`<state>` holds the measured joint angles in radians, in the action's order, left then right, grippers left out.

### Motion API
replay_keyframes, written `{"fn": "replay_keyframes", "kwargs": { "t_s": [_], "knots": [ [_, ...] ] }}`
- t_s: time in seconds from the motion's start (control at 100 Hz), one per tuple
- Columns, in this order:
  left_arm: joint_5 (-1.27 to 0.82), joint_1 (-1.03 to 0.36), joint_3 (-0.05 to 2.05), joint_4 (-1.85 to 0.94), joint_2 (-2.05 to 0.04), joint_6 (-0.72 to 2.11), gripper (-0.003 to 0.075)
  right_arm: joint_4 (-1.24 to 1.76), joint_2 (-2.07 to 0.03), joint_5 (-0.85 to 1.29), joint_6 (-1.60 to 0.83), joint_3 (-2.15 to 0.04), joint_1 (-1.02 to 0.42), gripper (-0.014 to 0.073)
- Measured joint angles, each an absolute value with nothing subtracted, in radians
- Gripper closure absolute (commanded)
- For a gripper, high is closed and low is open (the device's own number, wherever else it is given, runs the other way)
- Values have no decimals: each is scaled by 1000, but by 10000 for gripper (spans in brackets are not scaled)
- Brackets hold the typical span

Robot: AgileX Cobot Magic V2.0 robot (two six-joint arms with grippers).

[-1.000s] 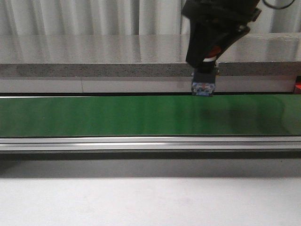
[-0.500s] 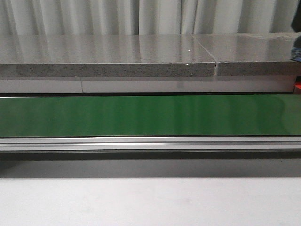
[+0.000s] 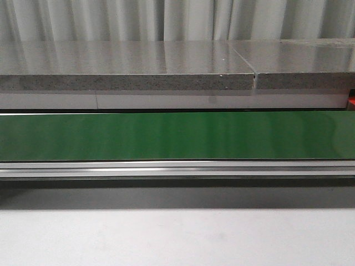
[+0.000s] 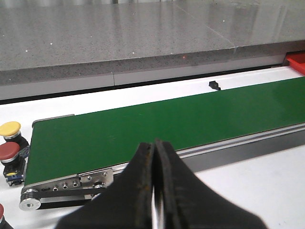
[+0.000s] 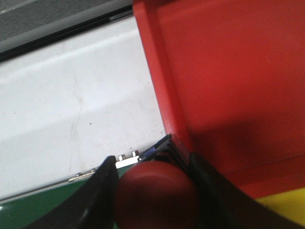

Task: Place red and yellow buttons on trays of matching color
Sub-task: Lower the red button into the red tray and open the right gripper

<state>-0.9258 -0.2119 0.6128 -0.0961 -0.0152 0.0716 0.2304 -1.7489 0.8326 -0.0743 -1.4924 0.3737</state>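
Pale curtains hang behind a grey stone-look bench (image 3: 122, 58), and you see the green conveyor belt (image 3: 166, 136) running bare across the front view, with neither arm in it. Your left gripper (image 4: 154, 188) has its fingers pressed together with nothing between them, hovering near the belt's end, where a yellow button (image 4: 10, 129) and a red button (image 4: 9, 151) stand just beside the roller. Your right gripper (image 5: 155, 191) pinches a round red object (image 5: 156, 195) at the corner of the red tray (image 5: 228, 81), with a yellow tray (image 5: 283, 207) adjoining.
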Motion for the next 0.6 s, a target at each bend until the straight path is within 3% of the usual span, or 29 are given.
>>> {"fn": "replay_keyframes", "kwargs": {
  "t_s": [0.6],
  "knots": [
    [-926,-212,613,-96,-15,72,741,228,-2071,809,-28,-1747,382,431]
  ]
}}
